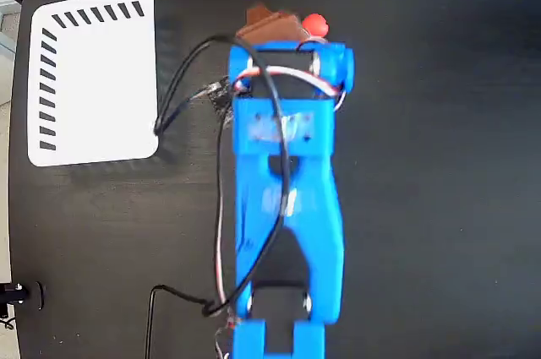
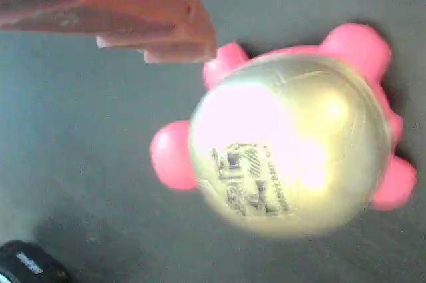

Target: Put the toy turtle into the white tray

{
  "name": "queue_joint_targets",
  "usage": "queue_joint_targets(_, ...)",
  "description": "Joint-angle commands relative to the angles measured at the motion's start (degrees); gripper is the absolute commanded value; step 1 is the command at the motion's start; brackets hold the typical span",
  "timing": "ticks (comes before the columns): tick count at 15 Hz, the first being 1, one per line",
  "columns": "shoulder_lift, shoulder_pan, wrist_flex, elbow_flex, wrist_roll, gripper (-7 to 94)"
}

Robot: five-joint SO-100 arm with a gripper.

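In the fixed view the blue arm [image 1: 287, 198] fills the centre of the black table [image 1: 439, 207], black cables [image 1: 182, 80] looping off it. The white tray [image 1: 93, 76] lies at ten o'clock. The toy turtle [image 1: 314, 24] peeks out at twelve, mostly hidden under the gripper [image 1: 270, 25]. In the wrist view one brown finger [image 2: 133, 10] hangs above the turtle, seemingly not touching; whether the jaws are apart cannot be told.

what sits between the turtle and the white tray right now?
In the fixed view, only bare dark table and a loop of the arm's black cable lie between the toy turtle and the white tray. No other object stands there.
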Motion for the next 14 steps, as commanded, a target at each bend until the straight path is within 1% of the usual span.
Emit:
queue_joint_targets(1, -2.46, 1.49, 2.99, -12.39, -2.72, 53)
queue_joint_targets(3, -7.82, 1.85, 4.22, -16.96, -2.81, 53)
queue_joint_targets(5, -13.27, 2.99, 4.48, -21.01, -4.57, 57)
queue_joint_targets(8, -18.63, 4.31, 4.48, -24.26, -7.65, 57)
queue_joint_targets(9, -20.13, 4.22, 4.48, -24.87, -7.91, 57)
queue_joint_targets(10, -21.27, 3.96, 4.75, -25.14, -8.26, 59)
queue_joint_targets(14, -25.66, 2.55, 4.48, -26.98, -8.61, 59)
